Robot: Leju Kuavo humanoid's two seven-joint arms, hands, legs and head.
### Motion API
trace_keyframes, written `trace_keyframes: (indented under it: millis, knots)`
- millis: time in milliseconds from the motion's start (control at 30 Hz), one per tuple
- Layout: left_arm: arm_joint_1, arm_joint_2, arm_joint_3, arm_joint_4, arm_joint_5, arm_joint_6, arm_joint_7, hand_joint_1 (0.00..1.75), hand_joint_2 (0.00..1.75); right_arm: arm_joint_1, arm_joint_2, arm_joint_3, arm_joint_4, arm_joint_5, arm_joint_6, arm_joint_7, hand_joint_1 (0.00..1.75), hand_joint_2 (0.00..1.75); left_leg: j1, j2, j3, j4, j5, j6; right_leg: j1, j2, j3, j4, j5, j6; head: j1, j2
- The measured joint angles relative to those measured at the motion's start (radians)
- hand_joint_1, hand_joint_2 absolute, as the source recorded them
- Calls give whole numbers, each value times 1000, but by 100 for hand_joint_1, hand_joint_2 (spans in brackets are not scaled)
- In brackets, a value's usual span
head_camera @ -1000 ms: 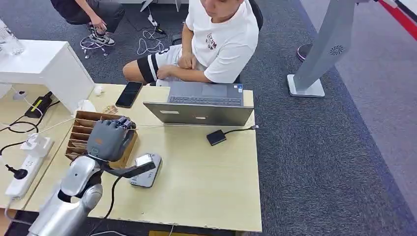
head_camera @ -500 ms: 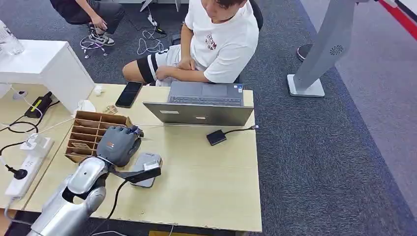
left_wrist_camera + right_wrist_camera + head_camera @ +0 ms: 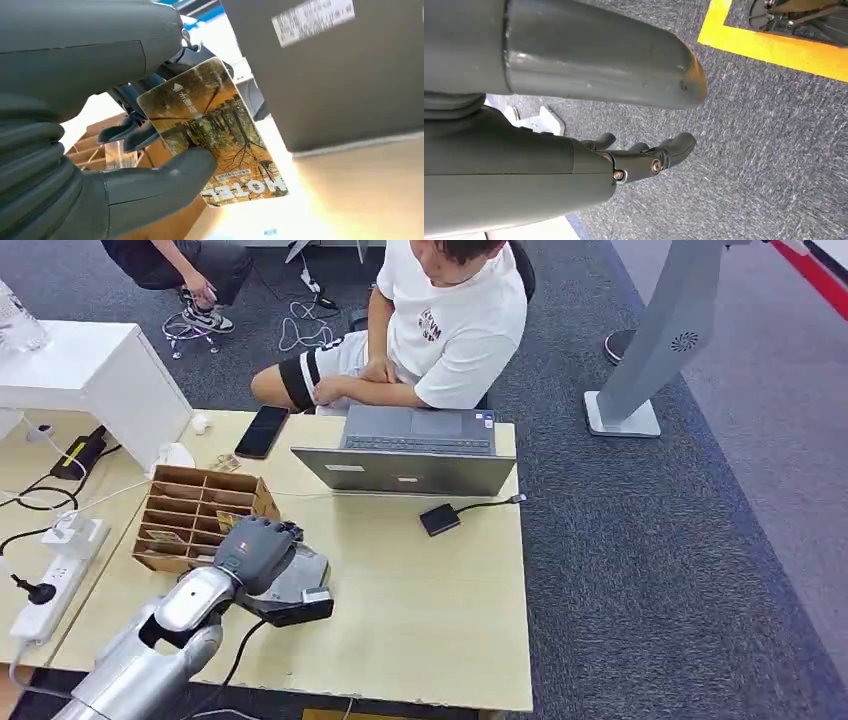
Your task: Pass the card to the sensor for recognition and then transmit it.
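Office desk on grey carpet: card brought over the sensor.

On the desk [image 3: 420, 580], near its front-left corner, the left hand [image 3: 258, 552] has moved from above the wooden organizer [image 3: 195, 515] to hover over the grey sensor [image 3: 305, 575], now partly hidden beneath it. Thumb and fingers pinch the card [image 3: 212, 132], which the wrist view shows with the laptop's lid beyond it. The recognition step looks to be underway; handing on remains. The right hand [image 3: 644, 155] hangs over the carpet, fingers loosely apart, holding nothing. A person sits behind the laptop [image 3: 410, 455].
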Motion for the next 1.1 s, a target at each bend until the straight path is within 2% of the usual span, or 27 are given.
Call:
trace_keyframes:
  millis: [667,900,1100]
  knots:
    - [-29,42,-57,69,51,-69,8,175,175,0,0,0,3,0,0,3,0,0,0,0,0,0,1,-1,0,0,0,0,0,0,0,0]
    - [-59,61,-91,90,95,-116,-2,175,175,0,0,0,3,3,1,10,0,0,0,-1,1,0,1,-1,0,0,1,1,0,0,0,0]
    - [-76,72,-120,104,113,-113,-8,175,175,0,0,2,3,3,0,13,0,0,0,-1,2,0,2,-2,0,-1,2,1,0,0,0,0]
